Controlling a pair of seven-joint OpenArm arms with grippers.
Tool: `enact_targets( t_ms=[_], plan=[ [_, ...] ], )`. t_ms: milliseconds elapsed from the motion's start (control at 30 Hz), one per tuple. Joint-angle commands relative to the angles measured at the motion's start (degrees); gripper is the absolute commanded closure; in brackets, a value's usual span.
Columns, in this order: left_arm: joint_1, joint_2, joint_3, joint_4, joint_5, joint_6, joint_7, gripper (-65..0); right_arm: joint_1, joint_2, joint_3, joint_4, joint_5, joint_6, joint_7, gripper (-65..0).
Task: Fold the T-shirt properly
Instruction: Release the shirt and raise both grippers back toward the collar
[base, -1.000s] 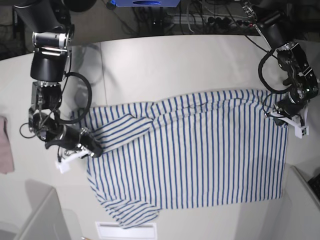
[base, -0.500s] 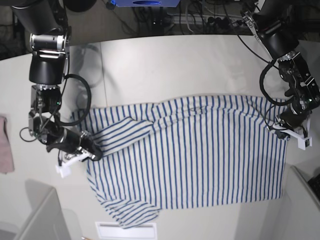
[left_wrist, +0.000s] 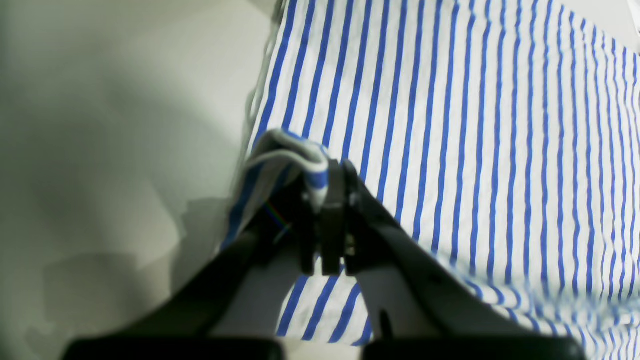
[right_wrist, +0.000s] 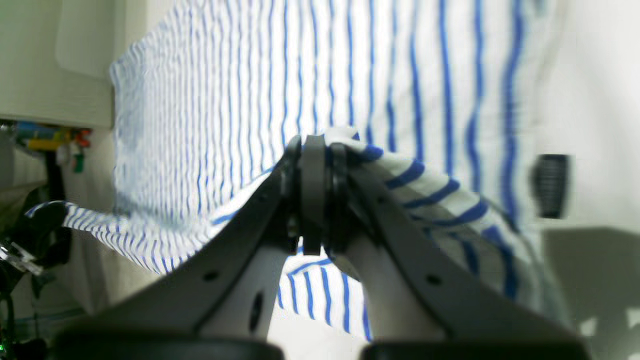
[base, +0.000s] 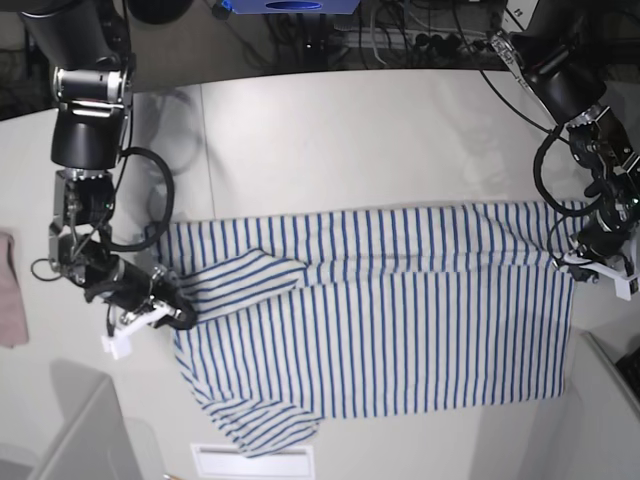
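The white T-shirt (base: 400, 320) with thin blue stripes lies spread across the table, a sleeve folded over at the left. My left gripper (base: 592, 268), on the base view's right, is shut on the shirt's right edge; in the left wrist view (left_wrist: 327, 200) a pinched fold of striped cloth (left_wrist: 295, 155) sits between the jaws. My right gripper (base: 165, 312), on the base view's left, is shut on the shirt's left edge; in the right wrist view (right_wrist: 310, 170) the striped cloth (right_wrist: 410, 175) drapes over the closed jaws.
A plain pink cloth (base: 12, 290) lies at the table's far left edge. A white label (base: 252, 461) sits at the front edge. Grey box corners stand at the front left (base: 80, 440) and front right (base: 610, 400). Cables and gear (base: 400, 40) lie behind the table.
Both grippers have moved outward and toward the front, pulling the shirt wider. The bunched top edge has flattened into a straighter line.
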Motion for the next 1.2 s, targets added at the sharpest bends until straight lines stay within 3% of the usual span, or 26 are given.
enact_targets(
  t_ms=[0, 233, 600, 633, 700, 767, 867, 933, 1033, 1167],
  plan=[
    [-1.1, -0.9, -0.1, 0.0, -0.7, -0.4, -1.1, 0.0, 1.6, 0.2, -0.1, 0.8, 1.1, 0.6, 1.1, 0.0],
    [-3.2, -2.1, 3.8, -3.7, -0.7, -0.4, -1.2, 0.0, 2.8, 0.3, -0.1, -4.0, 1.1, 0.6, 1.3, 0.0],
    [-4.4, -2.3, 4.2, -4.2, -0.7, -0.4, -1.2, 0.0, 2.8, 0.7, 0.2, -4.5, 1.1, 0.6, 1.0, 0.0],
    [-4.4, -2.3, 4.2, -4.2, -0.7, -0.4, -1.2, 0.0, 2.7, 0.8, 0.3, -4.5, 1.1, 0.4, 1.1, -1.4],
    [-4.4, -2.3, 4.2, -4.2, -0.7, -0.4, -1.2, 0.0, 2.1, 1.4, 0.4, -4.2, 1.1, -1.7, 1.3, -17.7],
    [-5.2, -2.3, 4.1, -4.3, -0.7, -0.4, -1.9, -14.3, 1.4, 1.3, 1.5, -3.3, 1.2, -3.7, 3.0, -27.9],
    [-5.9, -2.3, 4.2, -6.3, -0.7, -0.4, -5.9, -34.7, -1.4, 1.0, 4.8, 0.1, 1.2, -5.2, 4.9, -28.2],
    [-6.5, -2.3, 4.2, -8.3, -0.7, -0.4, -8.0, -44.9, -3.3, 1.0, 6.3, 3.9, 1.2, -6.2, 5.0, -28.1],
    [-7.1, -2.3, 3.5, -8.7, -1.0, -0.4, -8.3, -53.5, -7.3, 1.0, 8.4, 10.0, 1.2, -9.1, 5.3, -25.5],
    [-3.0, -2.0, 1.1, -2.9, -1.6, -0.5, -8.3, -54.0, -13.7, -1.9, 13.7, 19.8, 1.3, -14.4, 6.2, -24.9]
  ],
)
